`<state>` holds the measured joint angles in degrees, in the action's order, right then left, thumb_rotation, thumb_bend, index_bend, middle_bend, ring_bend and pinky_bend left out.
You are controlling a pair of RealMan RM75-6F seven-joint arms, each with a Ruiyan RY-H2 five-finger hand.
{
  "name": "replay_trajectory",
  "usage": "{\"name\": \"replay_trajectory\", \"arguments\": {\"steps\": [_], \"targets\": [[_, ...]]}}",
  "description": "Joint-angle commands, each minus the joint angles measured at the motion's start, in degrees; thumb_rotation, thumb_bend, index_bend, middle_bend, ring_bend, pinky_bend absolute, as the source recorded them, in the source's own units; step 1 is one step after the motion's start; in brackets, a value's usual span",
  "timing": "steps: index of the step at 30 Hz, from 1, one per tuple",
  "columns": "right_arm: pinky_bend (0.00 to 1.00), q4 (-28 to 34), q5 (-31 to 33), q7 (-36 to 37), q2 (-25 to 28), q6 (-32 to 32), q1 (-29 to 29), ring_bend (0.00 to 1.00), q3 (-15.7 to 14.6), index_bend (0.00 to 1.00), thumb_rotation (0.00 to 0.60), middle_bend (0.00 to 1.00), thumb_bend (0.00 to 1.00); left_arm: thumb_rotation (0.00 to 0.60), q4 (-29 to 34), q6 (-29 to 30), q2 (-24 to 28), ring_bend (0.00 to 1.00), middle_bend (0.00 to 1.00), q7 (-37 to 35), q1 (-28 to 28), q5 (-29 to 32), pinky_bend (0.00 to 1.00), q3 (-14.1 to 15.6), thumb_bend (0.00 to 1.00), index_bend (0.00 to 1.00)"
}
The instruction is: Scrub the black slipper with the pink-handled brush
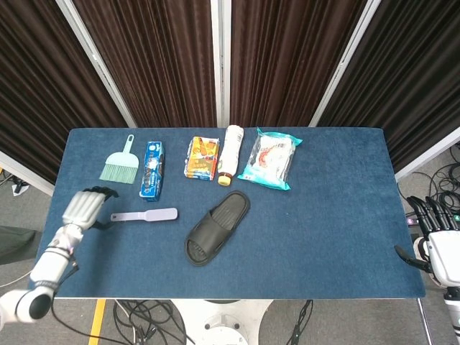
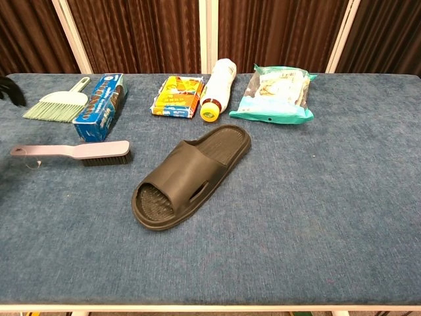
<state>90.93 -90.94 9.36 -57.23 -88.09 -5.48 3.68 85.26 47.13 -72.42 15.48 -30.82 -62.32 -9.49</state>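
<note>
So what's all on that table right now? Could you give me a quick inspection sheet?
Surface: blue cloth-covered table.
Job's things: black slipper lies near the middle; pink-handled brush lies to its left, apart from it.
Clutter: green hand broom, blue box, orange packet, white bottle on its side, teal snack bag, all along the far edge.
Hands: left hand over the brush handle's end, holding nothing; right hand off the table's right edge, open.
Cables: some on the floor.
Surroundings: dark curtains.
</note>
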Motion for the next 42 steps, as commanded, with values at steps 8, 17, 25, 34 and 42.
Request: {"name": "replay_trajectory", "arguments": {"steps": [8,17,25,34,42], "targets": [[0.09,-0.16,1.39,0.10,-0.20,1.80,-0.46,0.00,0.13,0.05,0.600,0.09,0.10,0.600,-5.78,-10.24,-4.72,0.36,0.47,4.26,-8.17,12.34,0.41,2.13,0.23,0.39],[0.09,-0.79,1.85,0.53,-0.64,2.81,-0.80,0.00,0.07,0.05,0.600,0.10,0.10,0.600,-5.49,-12.11,-5.02,0.39,0.49,4.05,-10.88,17.81,0.46,4.01,0.23,0.41],[0.09,-1.56,2.09,1.12,-1.06,2.97,-0.54,0.00,-0.22,0.05,0.600,0.10,0.10,0.600,-6.39,-12.32,-6.10,0.44,0.53,3.88,-12.70,19.70,0.51,5.94,0.24,0.44],[0.09,-1.99,2.37,1.36,-1.24,3.31,-0.52,0.00,-0.28,0.05,0.600,0.10,0.10,0.600,-6.22,-12.30,-6.25,0.51,0.61,3.28,-14.00,21.33,0.54,7.44,0.24,0.51],[0.09,-2.34,2.58,1.69,-1.49,3.71,-0.59,0.00,-0.33,0.05,0.600,0.10,0.10,0.600,-5.52,-13.88,-6.03,0.53,0.62,2.71,-15.43,23.16,0.59,9.08,0.24,0.52]]}}
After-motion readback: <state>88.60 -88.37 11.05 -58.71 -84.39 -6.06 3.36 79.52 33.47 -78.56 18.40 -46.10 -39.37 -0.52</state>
